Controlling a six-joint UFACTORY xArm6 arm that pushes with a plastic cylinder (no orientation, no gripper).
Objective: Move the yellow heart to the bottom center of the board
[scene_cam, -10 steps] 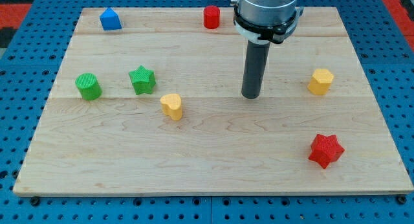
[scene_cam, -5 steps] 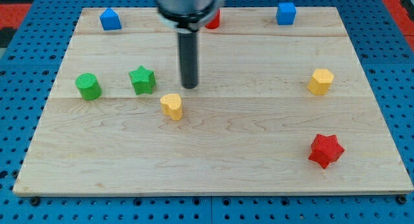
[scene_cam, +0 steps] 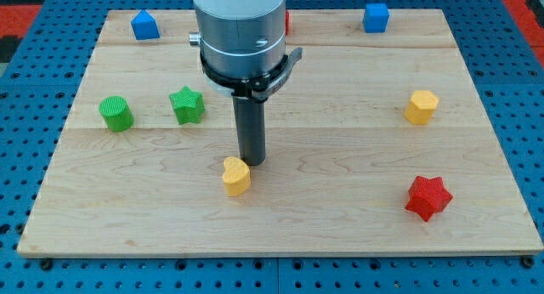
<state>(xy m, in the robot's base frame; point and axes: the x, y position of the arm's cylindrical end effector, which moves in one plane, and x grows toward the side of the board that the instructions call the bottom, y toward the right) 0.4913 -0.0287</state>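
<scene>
We have no jaws to report, only a rod. Our tip (scene_cam: pixel 251 162) sits just beside the yellow heart (scene_cam: pixel 235 176), at its far right edge. The heart lies on the bench (scene_cam: pixel 340 217) slightly left of centre, in the near half, well apart from the green star (scene_cam: pixel 187 105).

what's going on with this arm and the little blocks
A robot arm with a straight dark rod is pushing the yellow heart across a wooden board. My tip sits right against the heart's upper right side, towards the view's top. The heart lies a little left of centre, with some board left below it, so it is not yet at the bottom centre. The other blocks, such as the green star and the red star, lie apart from it.
</scene>
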